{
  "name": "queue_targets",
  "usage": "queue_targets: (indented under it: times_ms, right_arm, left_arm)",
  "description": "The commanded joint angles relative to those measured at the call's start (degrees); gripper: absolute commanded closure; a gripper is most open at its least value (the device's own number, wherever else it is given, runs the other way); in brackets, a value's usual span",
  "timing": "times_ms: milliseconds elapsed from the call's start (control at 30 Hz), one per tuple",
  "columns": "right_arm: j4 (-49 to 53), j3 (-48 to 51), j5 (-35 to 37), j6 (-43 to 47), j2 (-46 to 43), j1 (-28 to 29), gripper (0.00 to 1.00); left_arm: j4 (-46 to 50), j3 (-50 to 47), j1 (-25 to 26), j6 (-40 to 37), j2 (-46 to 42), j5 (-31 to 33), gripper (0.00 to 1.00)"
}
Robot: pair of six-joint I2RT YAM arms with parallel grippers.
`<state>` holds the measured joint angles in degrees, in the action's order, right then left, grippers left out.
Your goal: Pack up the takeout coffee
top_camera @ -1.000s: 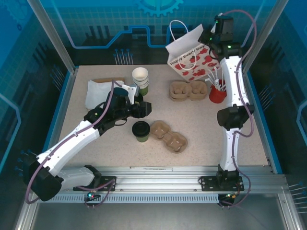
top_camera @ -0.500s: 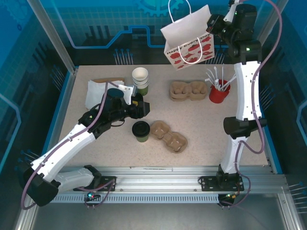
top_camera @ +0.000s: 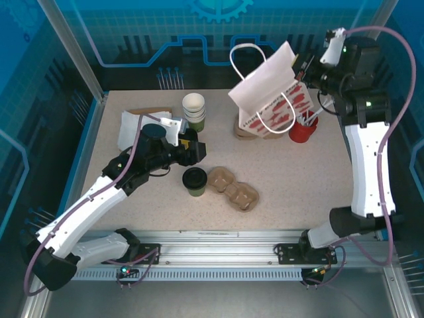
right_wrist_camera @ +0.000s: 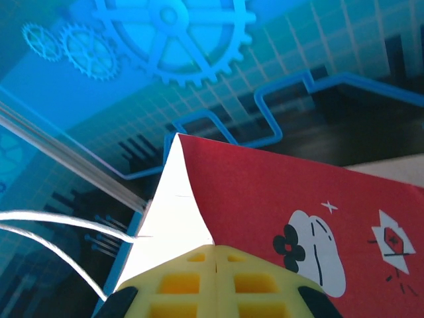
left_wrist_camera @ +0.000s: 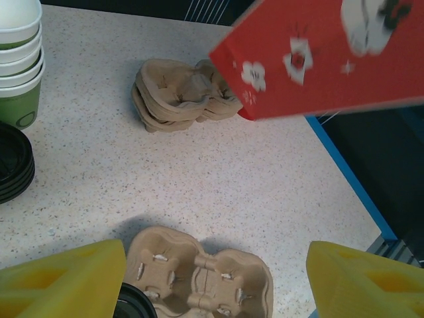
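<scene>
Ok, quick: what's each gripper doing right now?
Left gripper: open, holding nothing.
Right gripper: shut on the bag.

We locate the takeout coffee (top_camera: 195,180) near the table centre, with a cup carrier (top_camera: 232,188) just beside it on the right. Behind it stands the cup stack (top_camera: 194,109). To the right lies the carrier stack (left_wrist_camera: 179,96), partly behind the raised gift bag (top_camera: 262,83), with the stirrer pot (top_camera: 302,130) farther right.

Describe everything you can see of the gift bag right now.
The gift bag is paper: one face white with red patches, others red with white motifs, plus white cord handles. It hangs tilted above the far right of the table, off the surface, pinched at its top edge by the shut right pincer.
</scene>
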<state>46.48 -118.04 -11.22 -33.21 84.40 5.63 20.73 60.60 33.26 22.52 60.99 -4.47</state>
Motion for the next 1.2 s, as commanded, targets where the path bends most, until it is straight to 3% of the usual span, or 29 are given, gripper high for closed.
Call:
queue_targets:
  times_ms: [0, 533, 867, 967, 1167]
  right_arm:
    - [1.0, 6.7, -1.6, 0.4, -5.1, 0.5, 1.0]
    - [1.0, 33.6, 6.5, 1.6, -20.0, -3.9, 1.0]
    - [-0.4, 42.5, 2.1, 1.8, -23.9, -10.8, 1.0]
    - [1.1, 43.6, 1.1, 4.2, -24.6, -12.8, 0.91]
    - [6.9, 42.6, -3.0, 11.4, -23.3, -17.1, 0.63]
  left_arm:
    - [0.8, -1.1, 0.5, 0.6, -1.3, -1.9, 0.26]
    - [-1.3, -3.4, 0.9, 1.4, -1.1, -2.8, 0.26]
    - [-2.3, -1.6, 3.4, 2.0, 2.2, -3.4, 0.26]
    - [-3.0, -0.4, 5.0, 2.1, 3.5, -3.8, 0.26]
    - [-5.8, 1.5, 9.7, 0.9, 6.7, -7.3, 0.25]
